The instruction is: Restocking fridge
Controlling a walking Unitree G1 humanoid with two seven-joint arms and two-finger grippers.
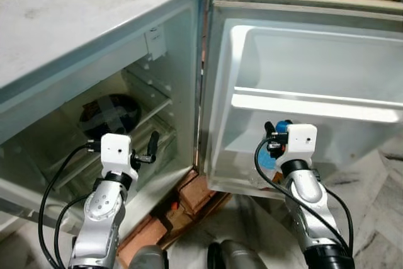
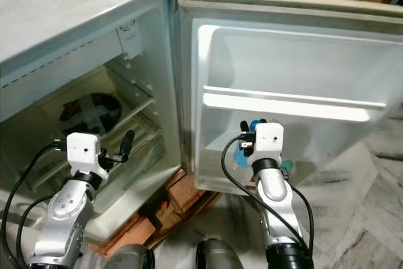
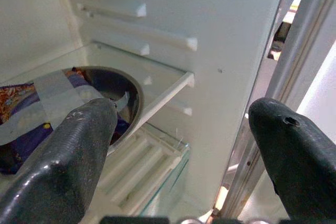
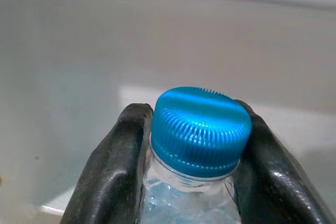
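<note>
Now we see right gripper (image 4: 191,182) clamped on blue-capped bottle (image 4: 199,135) at the open fridge door (image 1: 302,61) lower shelf; left gripper (image 3: 178,150) spread wide inside fridge (image 1: 94,42) near dark bowl (image 1: 110,114)

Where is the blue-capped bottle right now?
The bottle is clamped in the right gripper, on the robot's right, against the open fridge door below its shelf rail.
</note>
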